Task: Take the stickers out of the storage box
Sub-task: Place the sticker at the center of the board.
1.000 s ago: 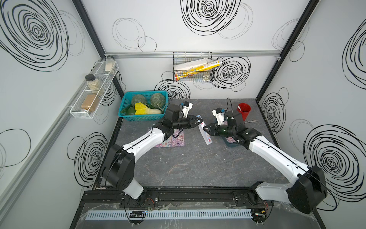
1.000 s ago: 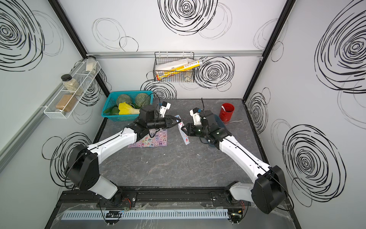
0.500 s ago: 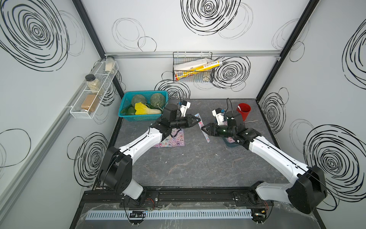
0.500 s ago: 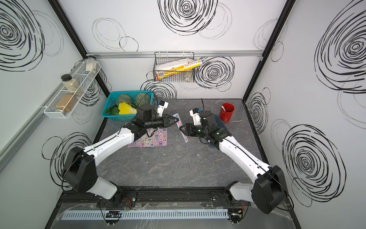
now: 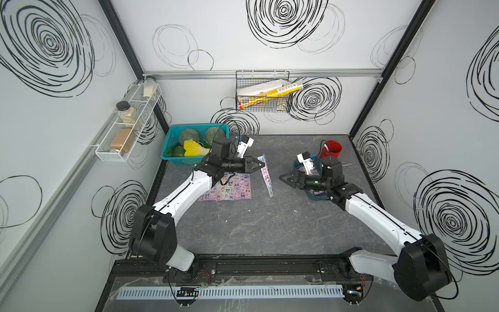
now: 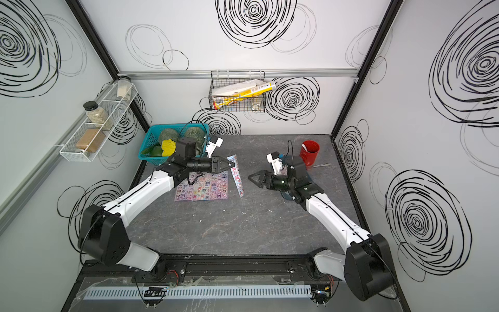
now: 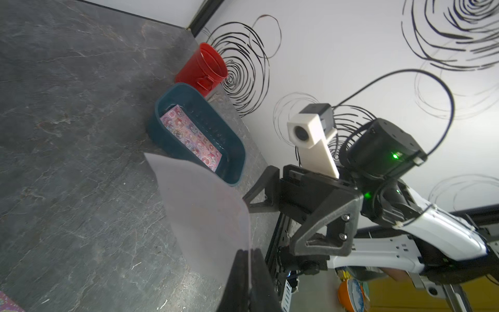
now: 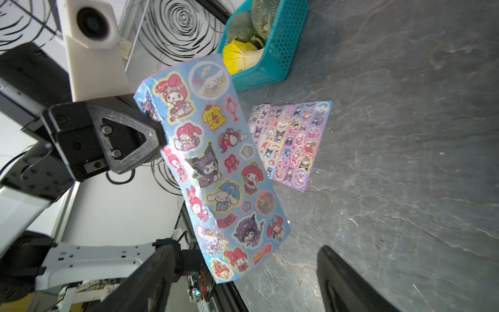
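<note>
- Left fingers clamp a blue sticker sheet, long axis hanging toward the desk.
- Right fingers, wide open and empty, sit nearest the storage box.

Just ahead of the right gripper, whose jaws are spread wide, the blue sticker sheet hangs pinched at its edge by the left gripper, with more sticker sheets flat on the table beyond.

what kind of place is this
Probably a robot test cell, not a home: left arm and right arm mounted on a front rail, swirl-printed panel walls, staged props like the produce basket.
</note>
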